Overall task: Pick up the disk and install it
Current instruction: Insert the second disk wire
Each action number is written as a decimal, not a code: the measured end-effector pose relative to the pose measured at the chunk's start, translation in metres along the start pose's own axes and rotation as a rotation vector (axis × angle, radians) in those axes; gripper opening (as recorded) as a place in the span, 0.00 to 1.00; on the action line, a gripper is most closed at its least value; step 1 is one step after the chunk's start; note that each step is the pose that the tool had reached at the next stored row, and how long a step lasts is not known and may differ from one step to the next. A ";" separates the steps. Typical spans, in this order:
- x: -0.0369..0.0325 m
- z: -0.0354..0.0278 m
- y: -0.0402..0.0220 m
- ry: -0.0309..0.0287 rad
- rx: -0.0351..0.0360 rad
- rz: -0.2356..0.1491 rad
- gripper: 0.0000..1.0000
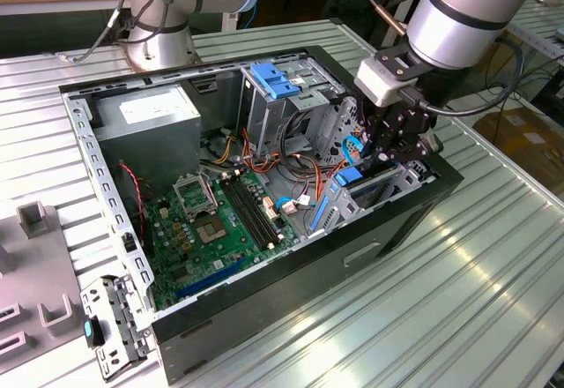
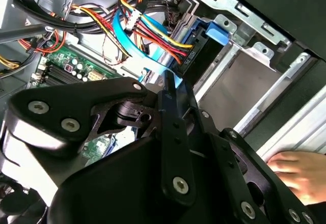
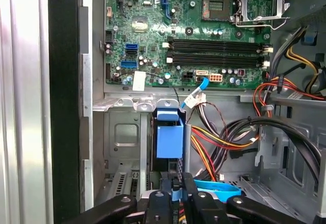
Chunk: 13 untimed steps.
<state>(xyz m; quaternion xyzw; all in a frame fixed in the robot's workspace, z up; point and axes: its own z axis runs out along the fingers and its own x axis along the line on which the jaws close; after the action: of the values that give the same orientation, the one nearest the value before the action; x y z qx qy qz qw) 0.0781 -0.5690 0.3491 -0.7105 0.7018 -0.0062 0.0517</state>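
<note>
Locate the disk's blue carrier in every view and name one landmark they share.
Exterior view: blue carrier at the exterior view's right end of the open case.
Second wrist view: its blue tab sits beside the yellow-red cables.
First wrist view: it stands on edge, just off the motherboard.
Shared landmark: the green motherboard.

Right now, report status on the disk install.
Black gripper shut on blue-framed silver disk, edge-on in grey metal drive bay. Coloured cables close beside it. Person's hand outside the black case.
</note>
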 end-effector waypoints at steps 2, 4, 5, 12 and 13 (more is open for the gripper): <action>-0.0006 -0.0094 -0.0007 0.0002 0.0005 0.000 0.24; -0.0006 -0.0098 -0.0007 -0.0001 0.0006 0.000 0.24; -0.0006 -0.0098 -0.0008 -0.0001 0.0005 0.000 0.24; -0.0006 -0.0100 -0.0008 0.0000 0.0005 0.000 0.11; -0.0006 -0.0101 -0.0008 0.0001 0.0005 0.000 0.11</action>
<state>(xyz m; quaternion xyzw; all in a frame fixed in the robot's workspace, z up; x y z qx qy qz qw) 0.0780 -0.5690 0.3592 -0.7105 0.7018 -0.0065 0.0519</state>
